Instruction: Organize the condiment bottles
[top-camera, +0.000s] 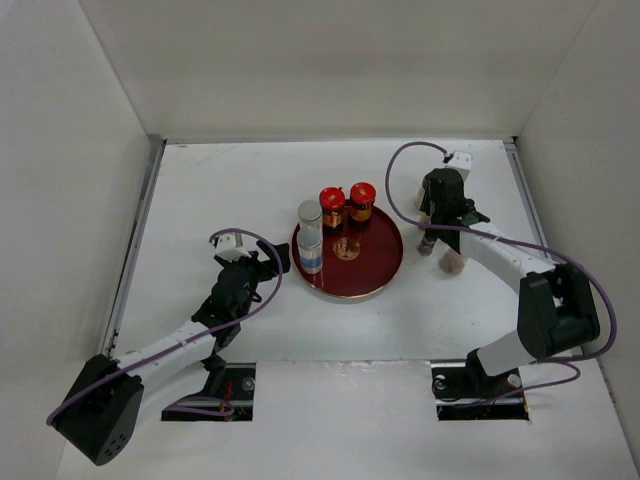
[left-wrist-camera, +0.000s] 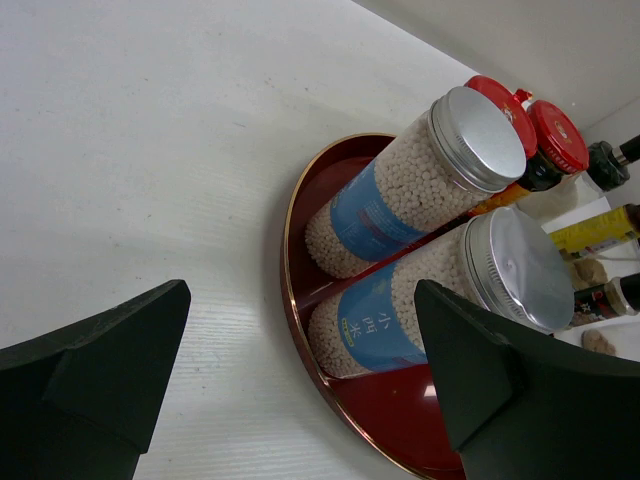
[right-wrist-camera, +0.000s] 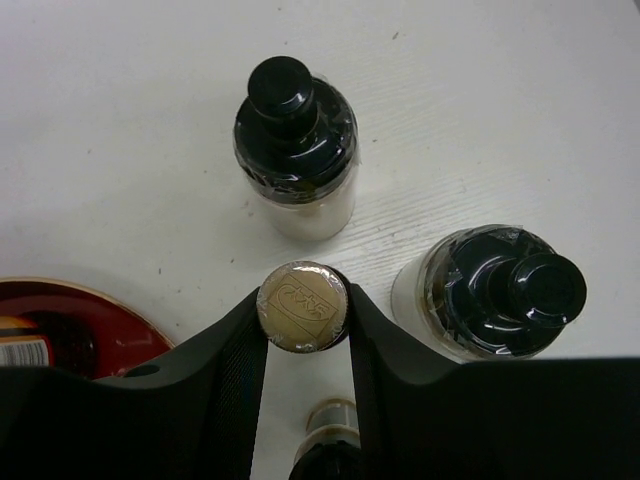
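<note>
While the left gripper (left-wrist-camera: 300, 300) hangs spread beside the tray (top-camera: 382, 262), the right gripper (right-wrist-camera: 303, 312) pinches the upright gold-capped bottle (right-wrist-camera: 303, 298).

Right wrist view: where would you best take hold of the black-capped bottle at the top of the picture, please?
Probably the black-capped bottle by its narrow cap knob, coming straight down from above: it stands upright and its shoulder looks much wider.

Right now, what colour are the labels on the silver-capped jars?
Blue labels, clearest in the left wrist view.
</note>
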